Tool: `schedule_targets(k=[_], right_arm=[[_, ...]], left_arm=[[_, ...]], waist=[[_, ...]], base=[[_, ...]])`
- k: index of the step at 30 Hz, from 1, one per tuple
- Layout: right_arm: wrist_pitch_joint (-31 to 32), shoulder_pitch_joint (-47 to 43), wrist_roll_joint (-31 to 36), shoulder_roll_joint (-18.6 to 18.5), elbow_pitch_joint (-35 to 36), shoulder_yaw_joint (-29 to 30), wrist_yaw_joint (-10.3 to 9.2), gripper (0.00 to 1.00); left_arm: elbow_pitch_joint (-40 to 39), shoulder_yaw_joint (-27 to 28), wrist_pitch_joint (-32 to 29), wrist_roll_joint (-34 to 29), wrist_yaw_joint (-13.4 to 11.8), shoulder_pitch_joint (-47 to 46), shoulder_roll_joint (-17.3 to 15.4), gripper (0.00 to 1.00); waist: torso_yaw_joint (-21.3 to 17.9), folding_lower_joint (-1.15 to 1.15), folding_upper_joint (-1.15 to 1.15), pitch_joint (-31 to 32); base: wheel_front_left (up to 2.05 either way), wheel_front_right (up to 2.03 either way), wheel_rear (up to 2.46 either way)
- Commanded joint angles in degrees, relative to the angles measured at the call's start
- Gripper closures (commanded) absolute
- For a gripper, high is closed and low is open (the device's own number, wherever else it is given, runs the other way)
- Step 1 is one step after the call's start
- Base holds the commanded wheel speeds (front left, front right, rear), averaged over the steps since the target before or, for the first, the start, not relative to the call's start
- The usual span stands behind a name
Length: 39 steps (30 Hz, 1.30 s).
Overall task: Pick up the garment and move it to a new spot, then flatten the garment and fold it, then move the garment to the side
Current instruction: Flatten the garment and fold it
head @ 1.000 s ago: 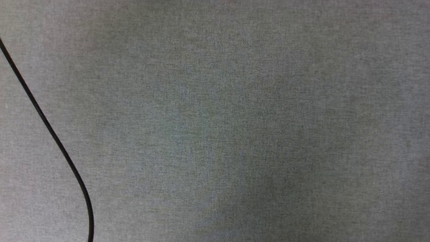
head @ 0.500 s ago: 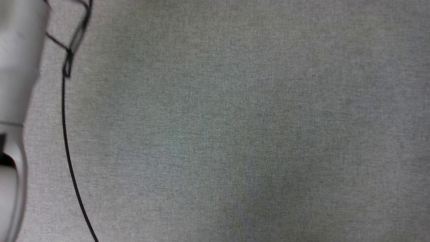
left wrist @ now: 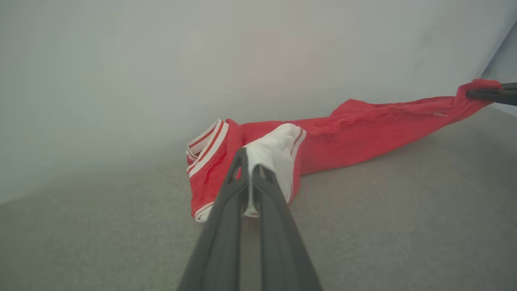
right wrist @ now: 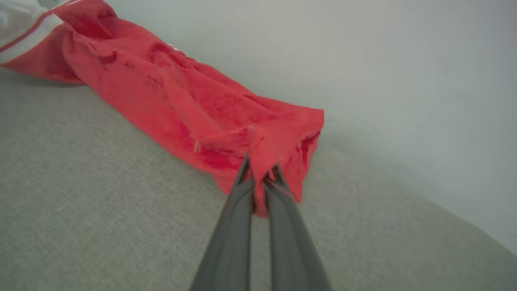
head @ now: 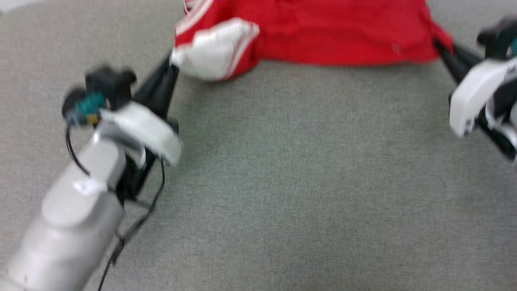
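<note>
The garment, red with a white sleeve and striped trim, stretches across the top of the head view, its upper part cut off by the frame edge. My left gripper is shut on the white sleeve end at the left. My right gripper is shut on the red corner at the right. In the left wrist view the left gripper pinches the white sleeve of the garment. In the right wrist view the right gripper pinches a fold of the garment.
A grey fabric surface spreads below the garment. A thin black cable hangs from my left forearm. A pale wall stands behind the surface.
The head camera has swung: the earlier frames showed bare grey fabric and a cable, then a pale forearm; now both grippers and the garment are in the picture.
</note>
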State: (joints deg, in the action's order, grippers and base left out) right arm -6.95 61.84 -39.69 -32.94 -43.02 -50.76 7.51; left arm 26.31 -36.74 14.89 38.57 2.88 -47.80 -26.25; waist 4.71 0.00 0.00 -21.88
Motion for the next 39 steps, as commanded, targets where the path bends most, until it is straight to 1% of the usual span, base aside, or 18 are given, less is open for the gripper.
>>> schedule_targets(k=[1,2,3,4,5,10,16,19,21,25,29,35,39], right_arm=[[0.2,-4.7,-1.4,-1.5,1.6,-1.2,-0.04,1.00],[0.3,-6.7,-2.1,-2.3,2.5,-1.8,-0.03,1.00],[0.3,-6.7,-2.1,-2.3,2.5,-1.8,-0.03,1.00],[0.4,-10.3,-3.2,-3.6,4.0,-2.4,-0.04,1.00],[0.4,-10.3,-3.2,-3.6,4.0,-2.4,-0.04,1.00],[0.8,-19.0,-5.1,-5.9,7.6,-3.1,-0.04,1.00],[-0.2,-29.6,-7.1,-7.8,9.9,-1.3,-0.03,1.00],[-0.5,-34.8,-7.6,-8.6,11.1,-0.1,-0.04,1.00],[-0.5,-37.9,-7.8,-9.2,11.9,1.0,-0.04,1.00],[0.1,-44.6,-8.3,-10.2,13.6,3.7,-0.04,1.00],[0.5,-50.9,-7.7,-10.8,16.3,7.0,-0.04,1.00],[2.8,-60.3,-6.4,-10.2,20.8,14.2,-0.04,1.00],[5.6,-65.2,-4.9,-9.3,24.6,19.2,-0.04,1.00]], left_arm=[[-3.1,-0.6,-0.1,0.8,-1.5,6.1,-1.3,1.00],[-4.7,-1.1,-0.5,0.9,-2.2,8.8,-1.8,1.00],[-4.7,-1.1,-0.5,0.9,-2.2,8.8,-1.8,1.00],[-7.7,-1.7,-1.4,2.0,-3.6,14.3,-2.8,1.00],[-7.7,-1.7,-1.4,2.0,-3.6,14.3,-2.8,1.00],[-15.0,-3.0,-3.5,4.1,-7.3,26.6,-5.8,1.00],[-23.4,-3.3,-4.1,7.2,-12.8,40.1,-8.9,1.00],[-26.6,-4.5,-5.1,8.8,-14.4,46.0,-9.7,1.00],[-28.0,-4.8,-5.5,9.1,-15.6,48.8,-10.9,1.00],[-30.5,-5.5,-6.5,10.3,-17.4,53.7,-12.3,1.00],[-32.6,-6.1,-6.9,12.0,-18.5,57.4,-12.7,1.00],[-32.5,-6.3,-6.6,13.1,-19.4,60.5,-12.6,1.00],[-32.2,-6.4,-7.0,13.4,-19.1,61.0,-13.3,1.00]], waist=[[-0.3,0.00,0.00,4.7],[-0.2,0.00,0.00,5.7],[-0.2,0.00,0.00,5.7],[-0.3,0.00,0.00,7.9],[-0.3,0.00,0.00,7.9],[-0.4,0.00,0.00,12.4],[0.1,0.00,0.00,17.3],[0.4,0.00,0.00,19.8],[0.4,0.00,0.00,21.2],[1.0,0.00,0.00,23.2],[1.3,0.00,0.00,24.0],[1.8,0.00,0.00,24.2],[1.7,0.00,0.00,23.9]], base=[[0.00,0.00,0.00],[0.00,0.00,0.00],[0.00,0.00,0.00],[0.00,0.00,0.00],[0.00,0.00,0.00],[0.00,0.00,0.00],[0.00,0.00,0.00],[0.00,0.00,0.00],[0.00,0.00,0.00],[0.00,0.00,0.00],[0.00,0.00,0.00],[0.00,0.00,0.00],[0.00,0.00,0.00]])
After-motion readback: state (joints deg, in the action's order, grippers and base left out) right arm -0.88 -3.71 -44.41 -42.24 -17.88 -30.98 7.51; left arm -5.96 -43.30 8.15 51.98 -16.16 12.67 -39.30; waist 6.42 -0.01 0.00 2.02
